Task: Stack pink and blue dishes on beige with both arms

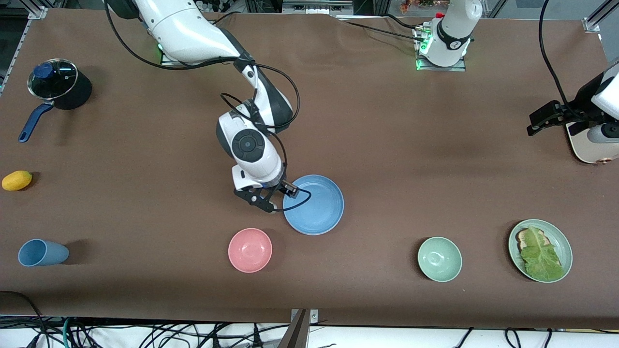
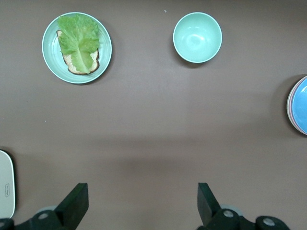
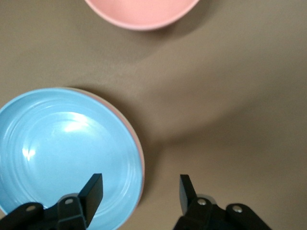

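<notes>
The blue plate point(image 1: 316, 205) lies near the middle of the table on top of a stack. Under it, only a thin rim of the pink plate point(image 3: 141, 160) shows. The beige plate is hidden beneath them. My right gripper point(image 1: 263, 202) is open at the stack's edge toward the right arm's end. In the right wrist view the right gripper point(image 3: 140, 189) has one finger over the blue plate point(image 3: 62, 153) and the other over bare table. My left gripper point(image 1: 534, 126) waits high over the left arm's end of the table. In its own view the left gripper point(image 2: 143, 201) is open and holds nothing.
A pink bowl point(image 1: 250, 250) sits just nearer to the front camera than the stack. A green bowl point(image 1: 439, 258) and a green plate with lettuce point(image 1: 540, 250) lie toward the left arm's end. A blue cup point(image 1: 42, 252), a yellow fruit point(image 1: 17, 180) and a lidded pot point(image 1: 58, 84) lie toward the right arm's end.
</notes>
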